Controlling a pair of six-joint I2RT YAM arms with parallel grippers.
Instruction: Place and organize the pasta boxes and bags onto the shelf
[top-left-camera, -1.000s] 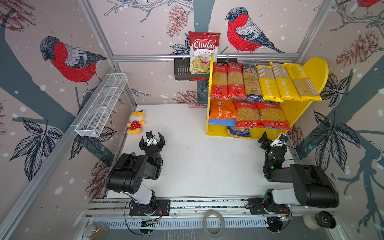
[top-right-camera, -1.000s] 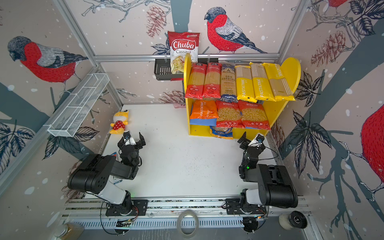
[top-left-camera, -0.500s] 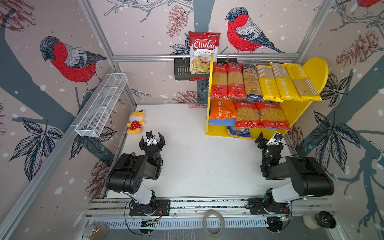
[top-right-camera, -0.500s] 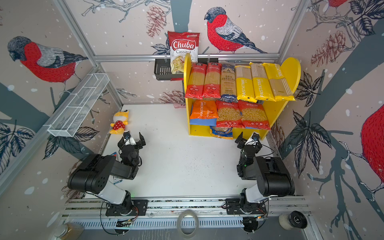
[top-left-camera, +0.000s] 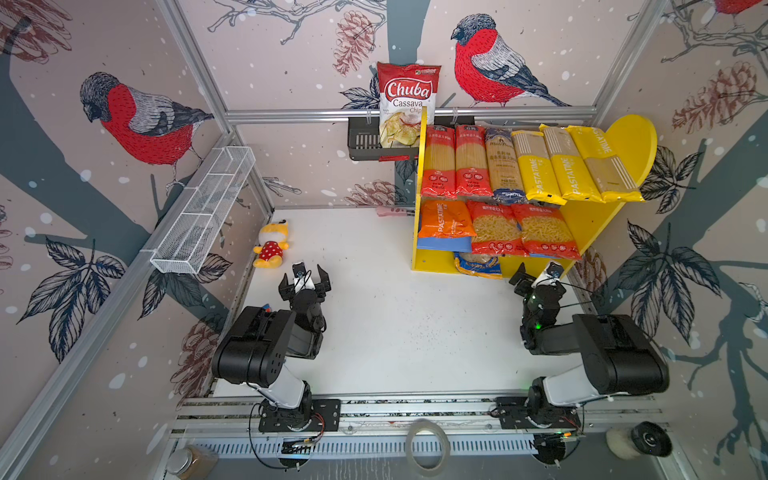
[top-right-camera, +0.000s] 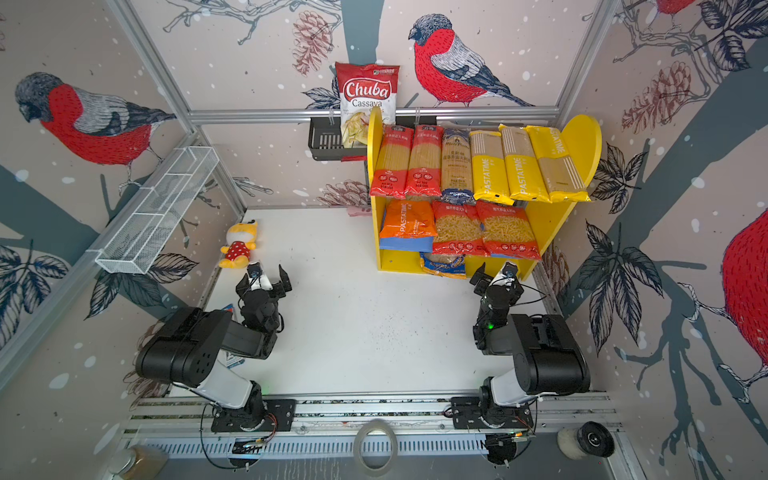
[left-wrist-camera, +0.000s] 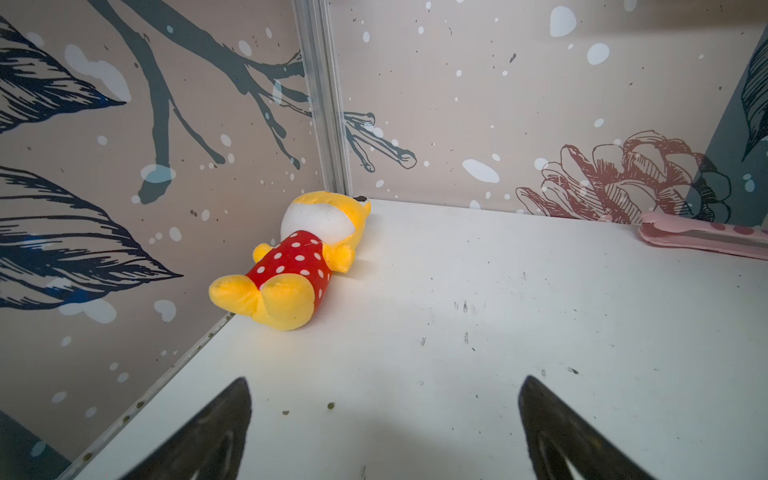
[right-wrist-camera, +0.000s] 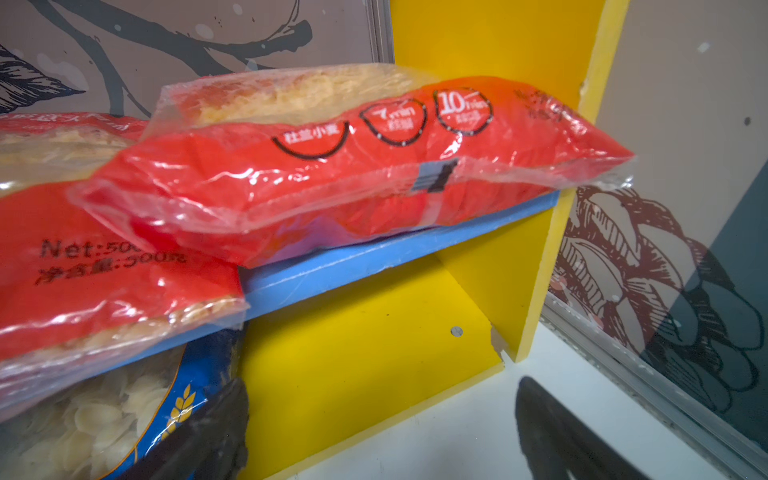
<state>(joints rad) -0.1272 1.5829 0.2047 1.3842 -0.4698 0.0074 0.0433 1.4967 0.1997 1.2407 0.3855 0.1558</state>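
Yellow-sided shelf (top-left-camera: 594, 224) carries every pack seen: six spaghetti packs (top-left-camera: 536, 166) on its top level, three macaroni bags (top-left-camera: 494, 228) on its blue board (right-wrist-camera: 374, 257), and one blue bag (top-left-camera: 478, 266) beneath that board. Stocking appears complete; only straightening or withdrawal seems called for. Right gripper (top-left-camera: 538, 280), just in front of the shelf, and left gripper (top-left-camera: 304, 282), well clear of it, both show jaws apart and empty.

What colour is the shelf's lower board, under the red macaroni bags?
Blue. The lower board shows best in the right wrist view.
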